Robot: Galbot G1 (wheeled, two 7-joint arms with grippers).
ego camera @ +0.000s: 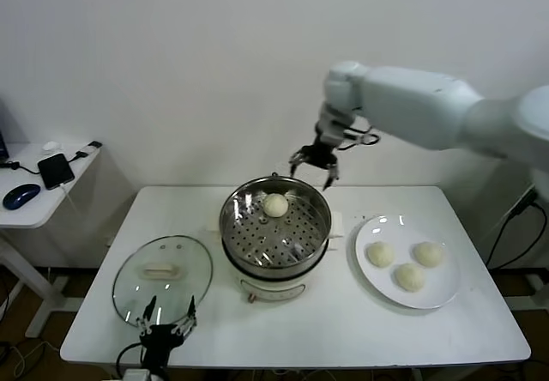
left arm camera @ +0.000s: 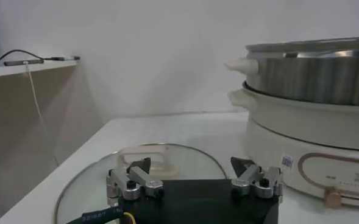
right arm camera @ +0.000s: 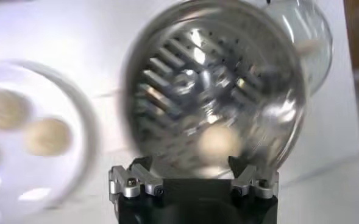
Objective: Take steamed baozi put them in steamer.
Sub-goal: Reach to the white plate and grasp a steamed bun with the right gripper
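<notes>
Head view: right gripper (ego camera: 315,163) hovers empty, jaws apart, above the steamer's (ego camera: 275,226) far rim. One baozi (ego camera: 275,204) lies inside; three buns (ego camera: 409,276) rest on the plate (ego camera: 446,291) beside the steamer. Left gripper (ego camera: 168,322), jaws apart, is parked near the glass lid (ego camera: 162,276).

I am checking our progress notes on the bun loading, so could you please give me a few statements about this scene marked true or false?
1. One baozi lies in the steamer. True.
2. The plate holds four buns. False: three.
3. The right gripper grips a bun. False: it is open and empty, above the steamer's far rim.
4. The glass lid covers the steamer. False: it lies on the table, by the left gripper.
</notes>
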